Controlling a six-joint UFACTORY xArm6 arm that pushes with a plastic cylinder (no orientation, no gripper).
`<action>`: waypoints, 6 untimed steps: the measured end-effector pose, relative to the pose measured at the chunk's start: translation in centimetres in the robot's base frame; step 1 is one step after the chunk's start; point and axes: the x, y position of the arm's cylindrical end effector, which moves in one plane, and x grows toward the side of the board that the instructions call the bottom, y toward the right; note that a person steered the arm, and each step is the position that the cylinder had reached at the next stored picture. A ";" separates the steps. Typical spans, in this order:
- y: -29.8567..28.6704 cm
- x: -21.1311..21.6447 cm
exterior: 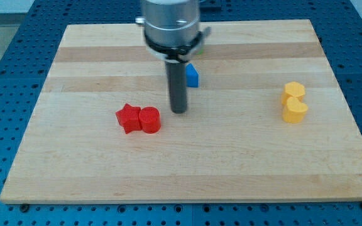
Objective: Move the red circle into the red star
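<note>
The red circle [150,120] sits on the wooden board [187,163], left of centre. The red star [129,118] lies right beside it on the view's left, and the two touch. My tip [179,111] is the lower end of the dark rod. It stands just to the view's right of the red circle and slightly above it, with a small gap between them.
A blue block [192,75] lies behind the rod toward the view's top, partly hidden by it. Two yellow blocks [293,102] sit touching each other at the view's right. The board rests on a blue perforated table [5,107].
</note>
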 end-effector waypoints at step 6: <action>-6.3 -0.1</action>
